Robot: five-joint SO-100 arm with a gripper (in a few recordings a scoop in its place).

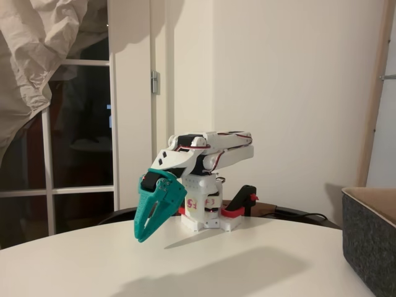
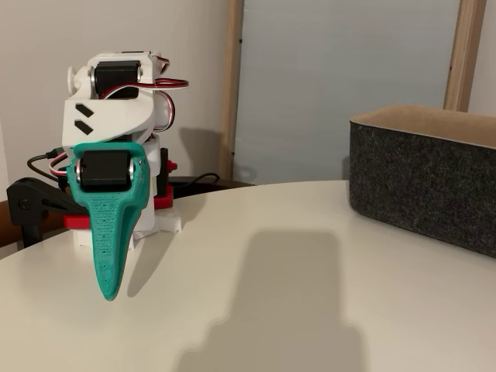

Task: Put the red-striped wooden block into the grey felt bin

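The round white table [image 1: 260, 260] takes up the lower part of what I can see from here, and its top is lit softly enough that a big shadow lies across the middle of it. On it, off to the right in both fixed views, stands the grey felt bin [image 2: 422, 182] — dark speckled walls, straight sides, a tan lining showing at the rim. It looks soft but able to hold its shape, and its mouth is wide and open, so dropping something in from above should be easy.

The white arm [image 1: 207, 151] sits folded low over its base, well apart from the bin. Its teal gripper [image 1: 143, 234] droops with the tip pointing down toward the table. The fingers [image 2: 108, 267] look pressed together into one narrow beak, with nothing between them.

The red-striped wooden block is the smallest thing in the job, and I cannot find it on the stretch of table these pictures cover; the red bits at the arm's base are its clamp [image 1: 232, 212]. By its name I'd judge it light, stiff and hard, not fragile, perhaps a little slick on smooth wood — best pinched across two flat opposite sides, near the middle, so it doesn't twist out.
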